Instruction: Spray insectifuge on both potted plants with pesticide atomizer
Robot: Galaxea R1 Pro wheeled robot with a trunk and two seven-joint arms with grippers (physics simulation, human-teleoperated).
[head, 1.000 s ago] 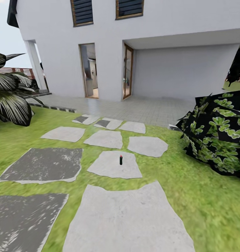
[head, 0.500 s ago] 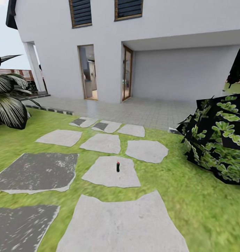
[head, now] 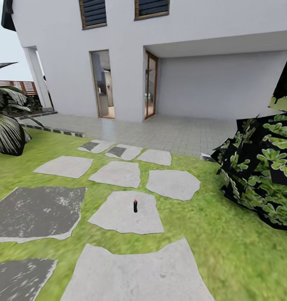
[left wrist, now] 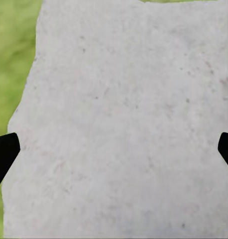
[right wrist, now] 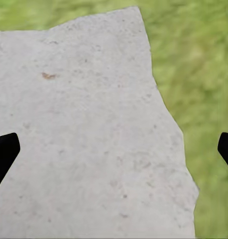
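Small spray bottle [head: 135,205] is seen upright on a stepping stone [head: 118,217]

It is judged light and tippy, best held round its middle; both claws [left wrist: 114,149] [right wrist: 114,149] are held wide apart

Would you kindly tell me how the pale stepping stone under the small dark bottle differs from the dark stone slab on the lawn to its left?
The pale stepping stone is light grey and evenly toned; the dark stone slab is charcoal with whitish mottling. The pale stone carries the small dark bottle, standing upright with a red top; the dark slab carries nothing. The dark slab looks the broader of the two. Both are flat, irregular in outline and set in the lawn.
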